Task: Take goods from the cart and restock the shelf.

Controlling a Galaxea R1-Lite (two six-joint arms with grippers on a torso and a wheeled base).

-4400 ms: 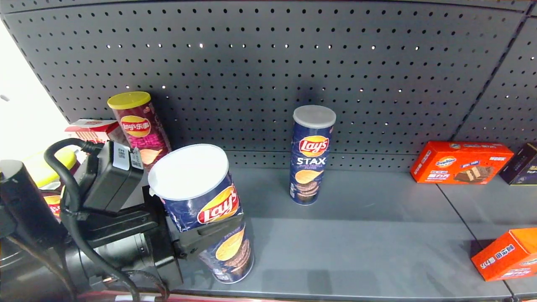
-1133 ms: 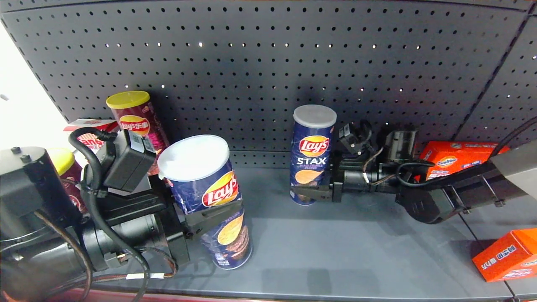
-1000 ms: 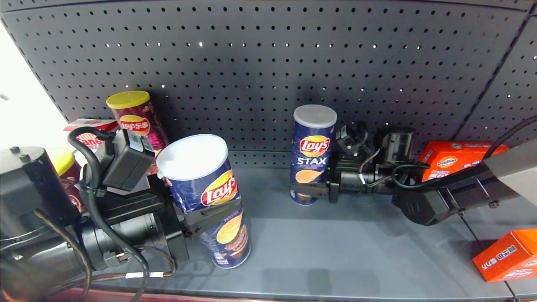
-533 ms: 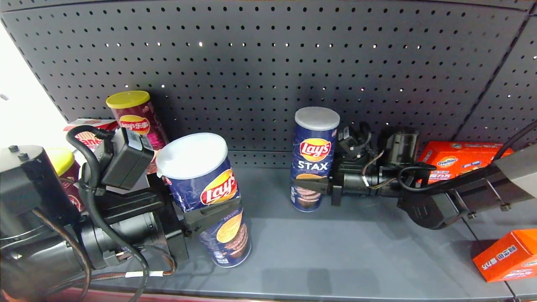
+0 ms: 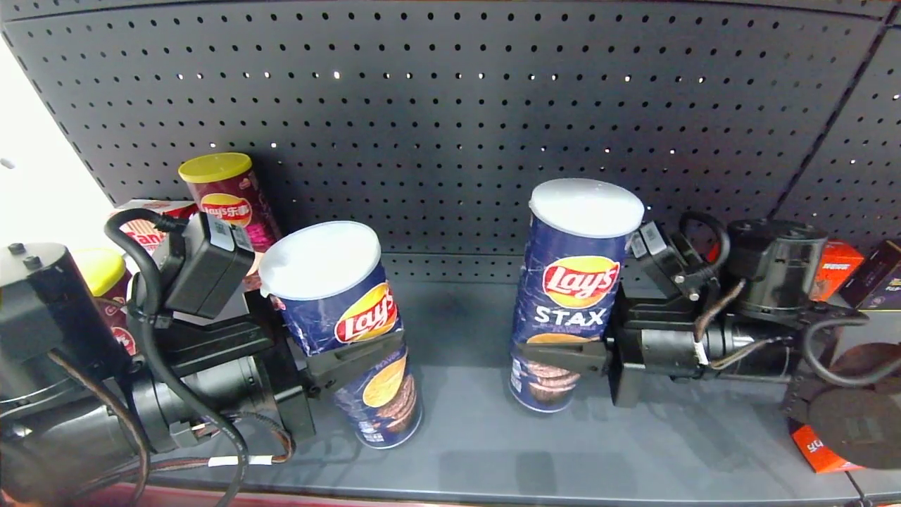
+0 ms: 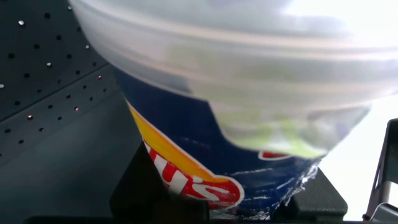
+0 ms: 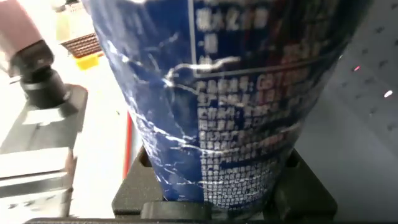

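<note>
- Right hand [image 5: 563,355] gripping right can [image 5: 574,282], moved it from shelf [image 5: 479,451] rear toward 4 o'clock.
- Left hand [image 5: 352,358] still gripping left can [image 5: 338,310], 8 o'clock.

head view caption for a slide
Left end effector grips the left can, right end effector the right can, at the shelf.

Two blue cans [image 5: 338,310] up, two maroon cans [image 5: 229,201], two orange boxes [image 5: 838,259], one white box [image 5: 144,227], one dark box [image 5: 881,282].
</note>
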